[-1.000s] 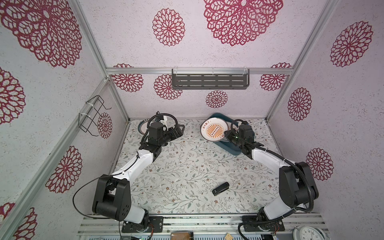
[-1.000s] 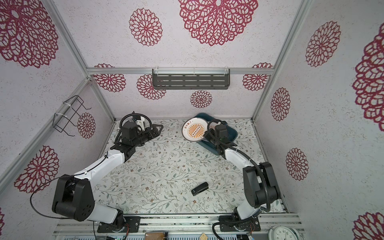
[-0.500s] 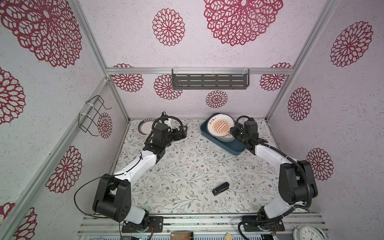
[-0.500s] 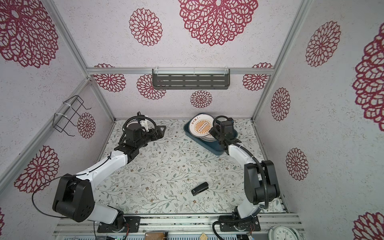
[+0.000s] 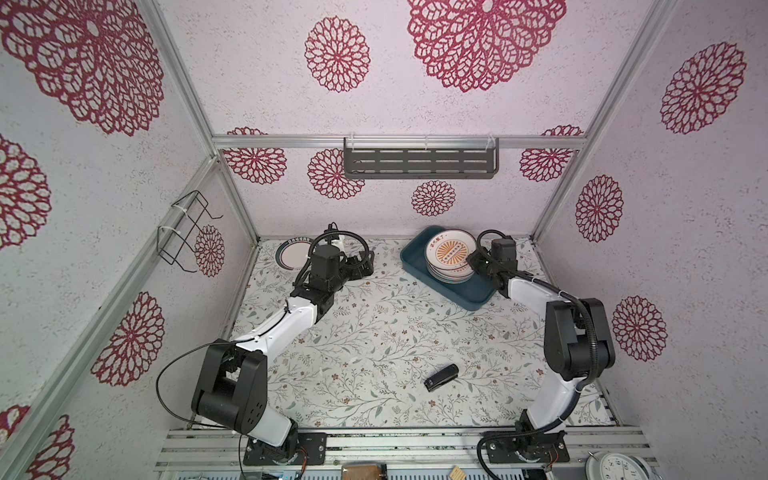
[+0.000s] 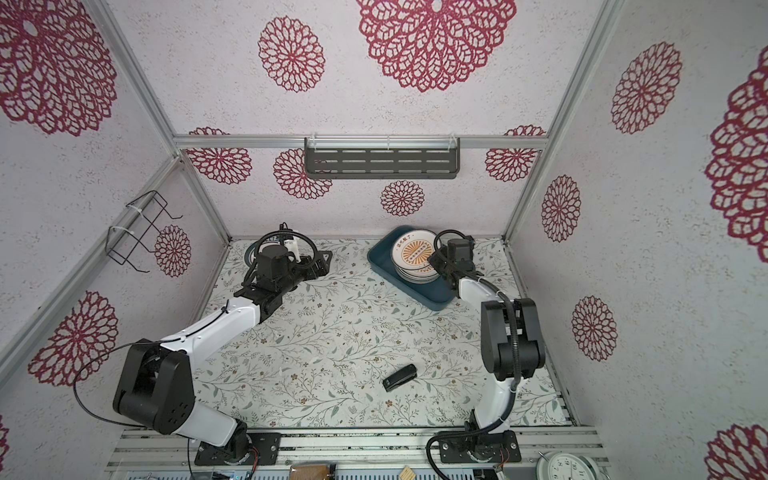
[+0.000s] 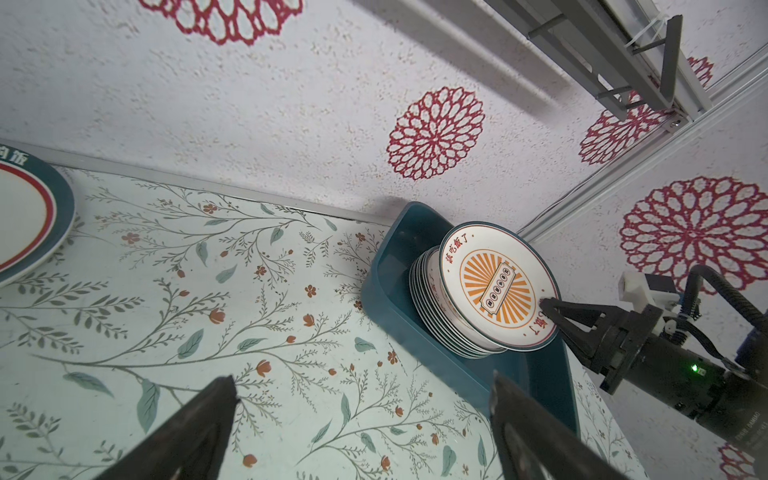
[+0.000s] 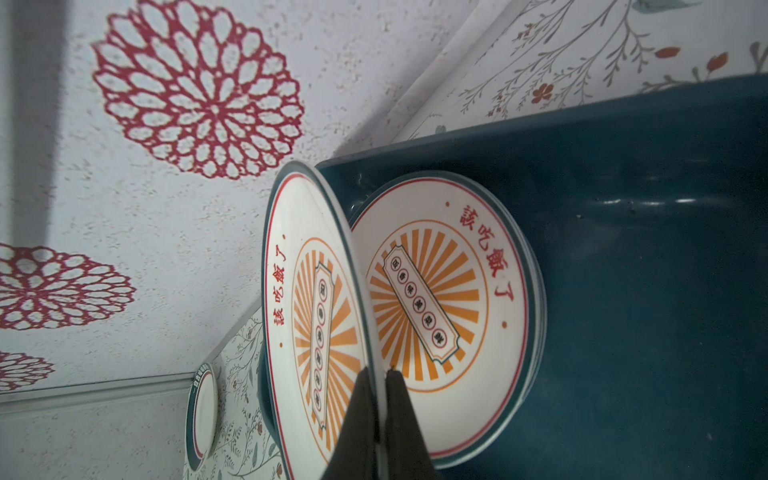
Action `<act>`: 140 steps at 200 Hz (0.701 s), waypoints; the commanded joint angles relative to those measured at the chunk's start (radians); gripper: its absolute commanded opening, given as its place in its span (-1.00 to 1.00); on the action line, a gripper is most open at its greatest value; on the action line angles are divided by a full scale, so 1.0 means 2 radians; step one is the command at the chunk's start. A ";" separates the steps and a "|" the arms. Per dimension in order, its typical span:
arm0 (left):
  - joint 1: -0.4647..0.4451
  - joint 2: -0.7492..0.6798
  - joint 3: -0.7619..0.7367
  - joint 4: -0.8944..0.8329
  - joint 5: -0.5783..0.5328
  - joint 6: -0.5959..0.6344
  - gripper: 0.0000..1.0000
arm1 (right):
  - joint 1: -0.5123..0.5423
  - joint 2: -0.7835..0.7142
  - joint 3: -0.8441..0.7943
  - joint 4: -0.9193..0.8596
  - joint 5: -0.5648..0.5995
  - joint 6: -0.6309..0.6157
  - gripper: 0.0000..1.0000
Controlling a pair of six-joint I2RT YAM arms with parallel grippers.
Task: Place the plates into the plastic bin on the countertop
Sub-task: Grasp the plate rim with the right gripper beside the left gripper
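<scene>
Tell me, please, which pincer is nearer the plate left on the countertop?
Left. The left pincer hovers open just beside that plate; the right pincer is across at the bin, gripping a sunburst plate.

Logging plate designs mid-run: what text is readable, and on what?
"該吃飯了", red: sunburst plate held by right gripper.
"該吃飯了", red: top plate of the stack in the bin.
Both centre banners: too small.
Teal-rimmed plate lettering: cut off, blurred.
Clock numerals: too small.

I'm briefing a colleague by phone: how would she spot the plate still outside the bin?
Go to the countertop's far left corner. The plate lies flat there, partly behind the left arm. Unlike the orange-sunburst plates in the teal bin, it has a broad teal lettered rim.
</scene>
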 commanded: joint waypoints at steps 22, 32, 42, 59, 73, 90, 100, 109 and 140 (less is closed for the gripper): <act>-0.004 0.014 0.020 -0.002 -0.019 0.014 0.94 | -0.007 0.024 0.040 0.057 -0.014 0.006 -1.00; -0.004 0.016 0.022 -0.003 -0.021 0.013 0.94 | -0.009 0.031 0.043 0.061 -0.016 0.009 -1.00; -0.005 0.017 0.023 -0.002 -0.022 0.012 0.94 | -0.010 0.037 0.046 0.062 -0.018 0.012 -1.00; -0.005 0.021 0.026 -0.003 -0.025 0.013 0.94 | -0.012 0.045 0.048 0.065 -0.019 0.013 -1.00; -0.004 0.024 0.029 -0.004 -0.027 0.012 0.94 | -0.013 0.051 0.049 0.065 -0.019 0.015 -1.00; -0.004 0.027 0.032 -0.005 -0.029 0.011 0.94 | -0.014 0.058 0.049 0.068 -0.018 0.017 -1.00; -0.004 0.029 0.033 -0.006 -0.029 0.009 0.94 | -0.015 0.061 0.051 0.069 -0.019 0.019 -1.00; -0.004 0.030 0.034 -0.006 -0.029 0.009 0.94 | -0.016 0.067 0.052 0.072 -0.019 0.022 -1.00; -0.005 0.030 0.034 -0.008 -0.031 0.007 0.94 | -0.016 0.083 0.063 0.078 -0.024 0.028 -1.00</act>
